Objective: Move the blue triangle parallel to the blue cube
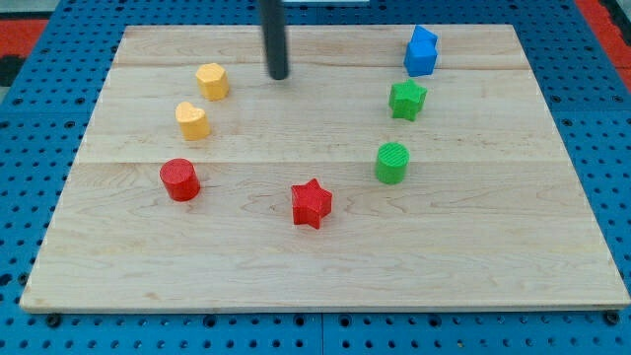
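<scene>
Two blue blocks (421, 51) at far right sit touching; triangle and cube cannot be told apart. Rod's top is cut off by the frame. My tip (280, 76) touches nothing, right of the far yellow block (212, 81).

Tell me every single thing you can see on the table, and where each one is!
wooden board: 1, pale wood, fills most of the view
pegboard: 1, blue with holes, under and around the board
blue blocks: blue, the view's top right, touching each other; looks like two, but I cannot tell their shapes apart
green star: 1, green, just below the blue blocks
green cylinder: 1, green, right of the middle
red star: 1, red, bottom middle
red cylinder: 1, red, the view's left
yellow blocks: 2, yellow, upper left, one below the other
my tip: 1, dark rod end, top middle, right of the upper yellow block, touching no block
</scene>
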### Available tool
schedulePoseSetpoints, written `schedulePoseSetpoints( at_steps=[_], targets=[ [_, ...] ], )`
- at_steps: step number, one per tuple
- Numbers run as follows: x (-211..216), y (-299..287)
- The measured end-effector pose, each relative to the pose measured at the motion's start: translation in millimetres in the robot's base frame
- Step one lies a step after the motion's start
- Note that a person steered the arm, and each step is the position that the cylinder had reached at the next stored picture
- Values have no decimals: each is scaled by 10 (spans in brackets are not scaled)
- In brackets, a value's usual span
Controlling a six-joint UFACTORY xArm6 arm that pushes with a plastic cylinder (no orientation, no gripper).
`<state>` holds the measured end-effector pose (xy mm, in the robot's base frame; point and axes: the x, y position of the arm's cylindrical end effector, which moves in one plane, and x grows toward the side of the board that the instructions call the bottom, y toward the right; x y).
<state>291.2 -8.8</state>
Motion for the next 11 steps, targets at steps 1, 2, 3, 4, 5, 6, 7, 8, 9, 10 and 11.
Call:
schedulePoseSetpoints(
  at_steps=[1,2,3,4,5,6,7,8,9,10,11],
  targets=[
    [191,921],
    [110,1563],
    [-73,1893],
    [-158,2206],
    [-552,2179],
    [-746,1340],
    [-859,1201],
    [-902,831],
    [-912,-40],
    [-727,206],
    [-489,780]
  ],
)
